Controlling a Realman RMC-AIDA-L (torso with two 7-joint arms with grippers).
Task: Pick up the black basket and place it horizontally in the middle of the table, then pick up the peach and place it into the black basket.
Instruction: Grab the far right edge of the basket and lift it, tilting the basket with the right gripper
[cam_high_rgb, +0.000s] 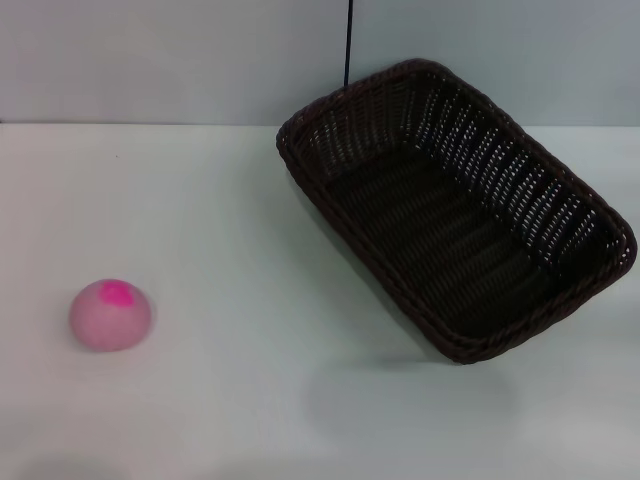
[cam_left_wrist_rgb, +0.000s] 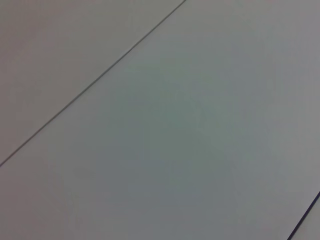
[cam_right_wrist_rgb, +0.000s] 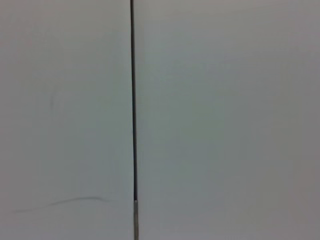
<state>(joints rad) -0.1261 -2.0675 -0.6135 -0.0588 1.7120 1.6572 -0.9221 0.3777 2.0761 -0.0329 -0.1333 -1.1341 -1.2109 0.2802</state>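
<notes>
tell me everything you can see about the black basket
The black basket is a large rectangular woven wicker one, dark brown-black, with sloped sides, rounded corners and a braided rim. It is empty and sits upright on the white table, on the robot's right, turned diagonally with one corner near the back edge. Nothing touches it; no pincer is in view.

Illumination is even and diffuse across the worktop (cam_high_rgb: 230, 230), with a cool greenish cast. A soft, faint shadow lies on the worktop just in front of the black basket (cam_high_rgb: 455, 205). The basket interior is dark, yet its weave remains readable. The peach (cam_high_rgb: 111, 315) is slightly soft-edged, and its magenta blotch is saturated. Both wrist views show flat, featureless grey-green surfaces crossed by thin dark lines, dimmer toward the corners.
</notes>
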